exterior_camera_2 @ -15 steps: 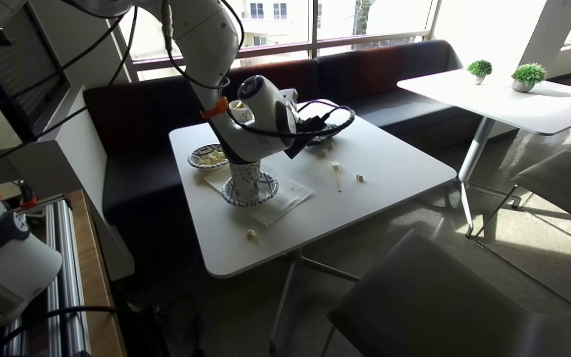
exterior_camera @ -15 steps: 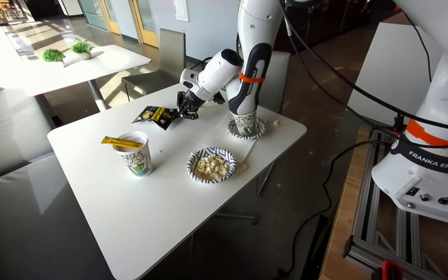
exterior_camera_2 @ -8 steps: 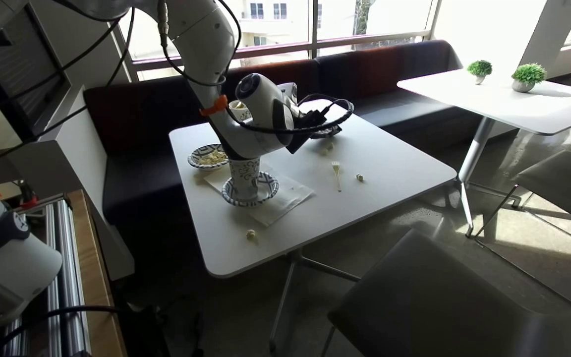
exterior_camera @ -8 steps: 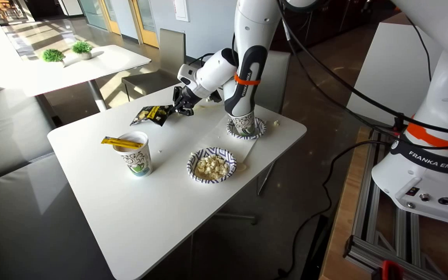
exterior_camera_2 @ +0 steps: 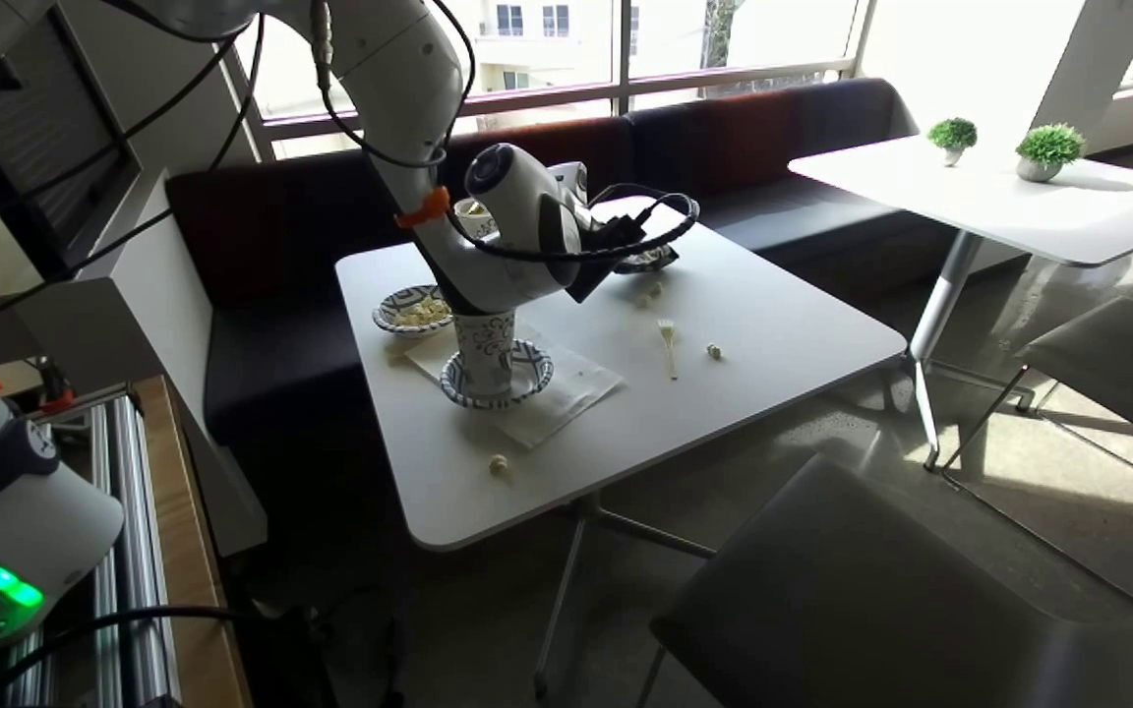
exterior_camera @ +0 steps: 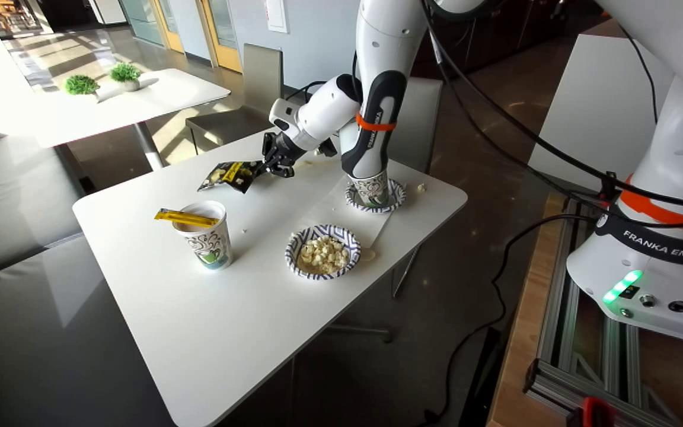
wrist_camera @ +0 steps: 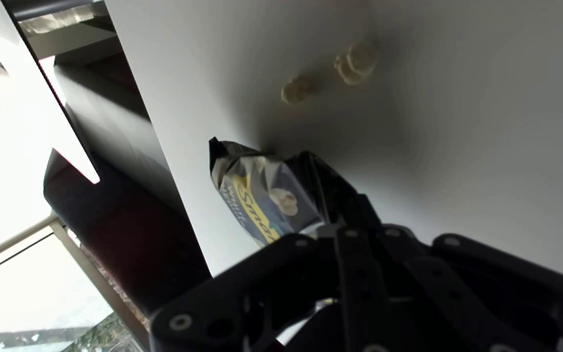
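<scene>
Gripper of black jointed metal (exterior_camera: 269, 166), clenched on one crumpled end of a glossy black foil snack bag with a yellow stripe (exterior_camera: 232, 175). Grasps by the edge, probably for the thin, gathered foil there, easy to pinch. Bag over the far left part of a white, round-cornered table (exterior_camera: 211, 332) in an exterior view, printed face showing, body sloping away to the left of the grip. Contact between loose end and table: impossible to tell.

In the wrist view, near the bag, two pale popcorn pieces (wrist_camera: 357, 62) on the table, probably just strays.

In an exterior view, at near left, a white paper cup with swirl print (exterior_camera: 205, 240), with a flat yellow packet (exterior_camera: 187, 217) across its mouth, perhaps laid there for easy reach. To its right, a paper bowl with blue zigzag pattern (exterior_camera: 331, 230), holding white popcorn (exterior_camera: 322, 255), walls presumably useful for keeping loose pieces together. At far right, below the white robot arm (exterior_camera: 380, 101), a second swirl-print paper cup (exterior_camera: 372, 191), standing in a second blue-patterned paper bowl (exterior_camera: 399, 196), perhaps as a saucer.

In an exterior view, a white paper napkin (exterior_camera_2: 571, 403) partly under that bowl, likely for catching crumbs; to its right, a pale plastic fork (exterior_camera_2: 668, 346).
</scene>
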`<action>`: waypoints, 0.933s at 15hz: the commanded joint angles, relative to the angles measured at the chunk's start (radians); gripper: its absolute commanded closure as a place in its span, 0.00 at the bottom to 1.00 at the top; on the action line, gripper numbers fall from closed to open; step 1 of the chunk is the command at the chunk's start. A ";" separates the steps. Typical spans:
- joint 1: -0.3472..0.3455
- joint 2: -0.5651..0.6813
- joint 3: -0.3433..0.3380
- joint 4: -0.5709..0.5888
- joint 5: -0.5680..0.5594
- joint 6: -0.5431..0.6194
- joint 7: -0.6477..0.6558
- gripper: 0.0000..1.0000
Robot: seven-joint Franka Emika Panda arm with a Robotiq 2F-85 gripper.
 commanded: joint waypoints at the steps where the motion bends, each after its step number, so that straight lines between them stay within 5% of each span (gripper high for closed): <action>1: 0.019 0.046 -0.018 0.004 0.035 0.049 -0.032 0.73; 11: 0.020 0.041 -0.016 0.000 0.023 0.042 -0.024 0.01; 12: 0.016 0.037 -0.012 -0.003 0.014 0.039 -0.020 0.00; 13: -0.022 0.021 0.036 -0.013 0.020 0.022 -0.067 0.34; 14: -0.027 0.016 0.040 -0.018 0.015 0.022 -0.068 0.30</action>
